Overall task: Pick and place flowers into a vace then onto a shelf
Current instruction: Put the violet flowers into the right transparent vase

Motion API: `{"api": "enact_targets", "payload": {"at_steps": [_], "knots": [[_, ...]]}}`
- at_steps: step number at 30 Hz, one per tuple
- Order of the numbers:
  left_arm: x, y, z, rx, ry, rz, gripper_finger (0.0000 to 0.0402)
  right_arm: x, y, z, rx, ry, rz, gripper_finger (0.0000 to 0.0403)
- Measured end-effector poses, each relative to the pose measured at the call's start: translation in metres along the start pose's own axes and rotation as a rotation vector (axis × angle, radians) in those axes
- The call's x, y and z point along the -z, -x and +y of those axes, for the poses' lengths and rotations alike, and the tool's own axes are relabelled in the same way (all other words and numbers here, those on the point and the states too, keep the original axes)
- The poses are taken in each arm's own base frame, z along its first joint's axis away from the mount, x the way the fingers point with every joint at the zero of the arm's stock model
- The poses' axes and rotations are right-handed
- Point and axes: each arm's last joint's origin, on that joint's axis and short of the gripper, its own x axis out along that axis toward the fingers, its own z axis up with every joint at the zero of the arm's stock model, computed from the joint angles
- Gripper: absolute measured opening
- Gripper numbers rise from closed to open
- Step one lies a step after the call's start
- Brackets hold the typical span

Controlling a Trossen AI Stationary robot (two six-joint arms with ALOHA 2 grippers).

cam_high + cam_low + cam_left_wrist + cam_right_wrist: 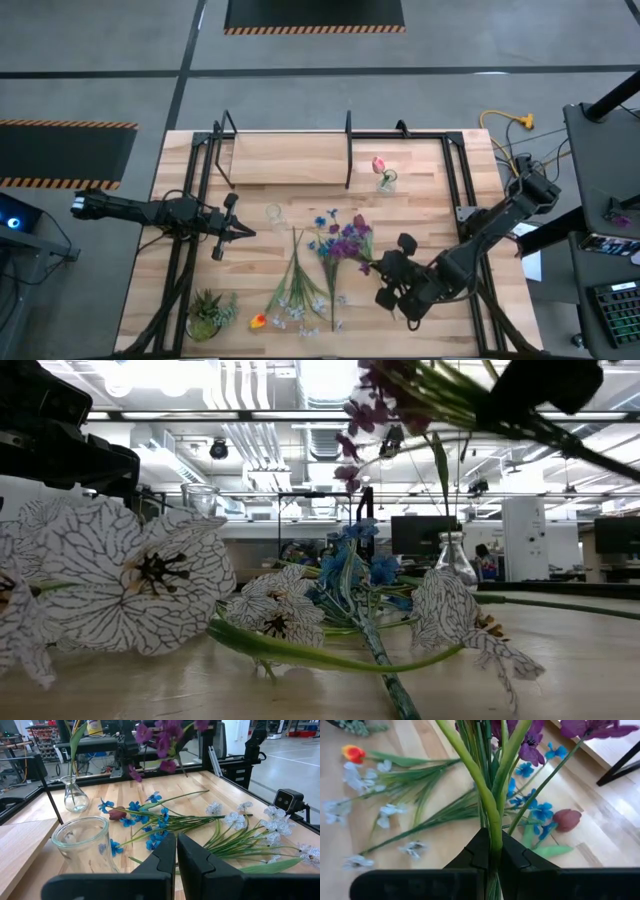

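Now the right claw held purple flowers, ready for a vase.

From above, the right claw (385, 283) sat near the front right of the surface (430, 180), squeezing the stems of the purple flowers (350, 240). The left claw (243, 232) waited, pinched shut and empty, just beside the empty glass vase (274, 213). The shelf (290, 158) lay at the back, with a small vase (386, 180) holding a pink bloom near it. From table height, the purple bunch (375, 405) hung up high over the white flowers (130, 575). The left wrist camera showed the empty vase (84, 842) close by. The right wrist camera showed the green stems (492, 795) pinched tight. I think it should carry the bunch slowly, stems down, right over the vase mouth.
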Motion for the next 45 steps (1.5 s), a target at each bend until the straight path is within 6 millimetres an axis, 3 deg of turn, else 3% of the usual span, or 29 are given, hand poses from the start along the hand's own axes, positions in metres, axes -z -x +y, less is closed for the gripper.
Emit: {"api": "enact_targets", "payload": {"at_steps": [4, 11, 22, 27, 34, 45], "knots": [[0.0, 0.0, 0.0, 0.0, 0.0, 0.0, 0.0, -0.003, -0.001, -0.01, -0.038, 0.006, -0.044, 0.0013], [0.0, 0.0, 0.0, 0.0, 0.0, -0.002, 0.0, -0.025, 0.015, -0.015, -0.361, 0.244, -0.315, 0.0013], [0.0, 0.0, 0.0, 0.0, 0.0, -0.004, 0.0, -0.02, 0.022, -0.087, -0.354, 0.209, -0.664, 0.0013], [0.0, 0.0, 0.0, 0.001, 0.0, -0.004, 0.0, -0.013, 0.032, -0.107, -0.435, 0.238, -0.764, 0.0013], [0.0, 0.0, 0.0, 0.001, 0.0, -0.003, 0.0, -0.008, 0.042, -0.132, -0.351, 0.315, -0.914, 0.0013], [0.0, 0.0, 0.0, 0.0, 0.0, 0.002, 0.0, 0.001, 0.037, -0.183, -0.034, 0.28, -1.036, 0.0013]]}}
